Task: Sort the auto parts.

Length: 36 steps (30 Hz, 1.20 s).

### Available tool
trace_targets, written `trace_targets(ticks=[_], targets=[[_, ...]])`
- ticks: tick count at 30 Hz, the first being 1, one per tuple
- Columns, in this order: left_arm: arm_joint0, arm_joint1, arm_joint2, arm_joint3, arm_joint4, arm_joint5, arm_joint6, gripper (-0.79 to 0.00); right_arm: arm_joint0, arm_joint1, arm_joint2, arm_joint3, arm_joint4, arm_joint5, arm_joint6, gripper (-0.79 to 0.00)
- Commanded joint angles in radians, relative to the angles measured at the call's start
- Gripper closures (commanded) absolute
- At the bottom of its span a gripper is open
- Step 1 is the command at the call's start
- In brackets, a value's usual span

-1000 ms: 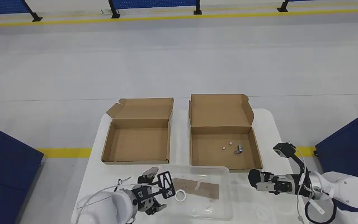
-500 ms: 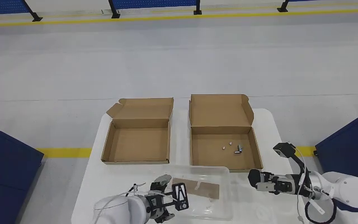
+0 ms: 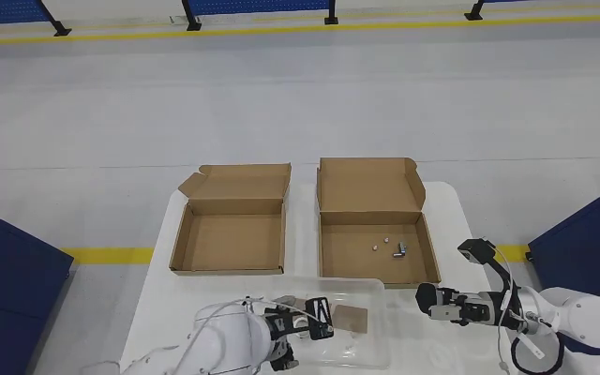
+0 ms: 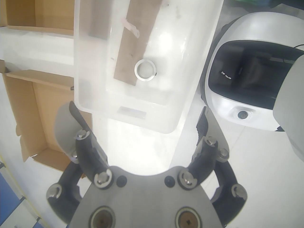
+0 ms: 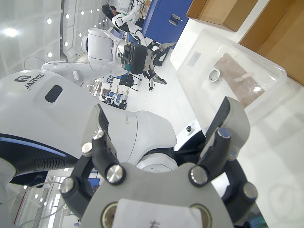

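The left gripper is hanging over the clear plastic bin, fingers spread apart, pointing at the metal ring lying inside on a cardboard strip. The right gripper is hovering beside the bin, fingers apart

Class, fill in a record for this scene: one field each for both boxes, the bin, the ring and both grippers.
left box: open
right box: open, small parts inside
bin: clear, in front of both boxes
ring: lying in bin, at edge of cardboard strip
left gripper: open, at bin's left end
right gripper: open, right of bin, holding nothing
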Motion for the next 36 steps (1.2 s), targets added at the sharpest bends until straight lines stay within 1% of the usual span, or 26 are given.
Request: trace_targets(ticks=[1, 4, 7, 11, 15, 20, 23, 24, 36], targets=[[-0.010, -0.001, 0.016, 0.018, -0.008, 0.014, -0.017, -0.785, 0.000, 0.000, 0.000, 0.000, 0.000, 0.000, 0.000, -0.785], [-0.075, -0.008, 0.077, 0.059, -0.075, 0.077, -0.080, -0.785, 0.000, 0.000, 0.000, 0.000, 0.000, 0.000, 0.000, -0.785], [-0.176, -0.026, 0.149, 0.109, -0.158, 0.123, -0.127, -0.785, 0.000, 0.000, 0.000, 0.000, 0.000, 0.000, 0.000, -0.785], [-0.290, -0.058, 0.235, 0.178, -0.223, 0.130, -0.133, -0.785, 0.000, 0.000, 0.000, 0.000, 0.000, 0.000, 0.000, -0.785], [-0.361, -0.091, 0.288, 0.233, -0.250, 0.131, -0.133, -0.785, 0.000, 0.000, 0.000, 0.000, 0.000, 0.000, 0.000, -0.785], [-0.407, -0.131, 0.347, 0.310, -0.260, 0.117, -0.120, -0.785, 0.000, 0.000, 0.000, 0.000, 0.000, 0.000, 0.000, -0.785], [-0.421, -0.150, 0.370, 0.351, -0.257, 0.097, -0.099, -0.785, 0.000, 0.000, 0.000, 0.000, 0.000, 0.000, 0.000, -0.785], [-0.425, -0.157, 0.375, 0.369, -0.256, 0.111, -0.102, -0.785, 0.000, 0.000, 0.000, 0.000, 0.000, 0.000, 0.000, -0.785], [-0.425, -0.157, 0.375, 0.369, -0.256, 0.111, -0.102, -0.785, 0.000, 0.000, 0.000, 0.000, 0.000, 0.000, 0.000, -0.785]])
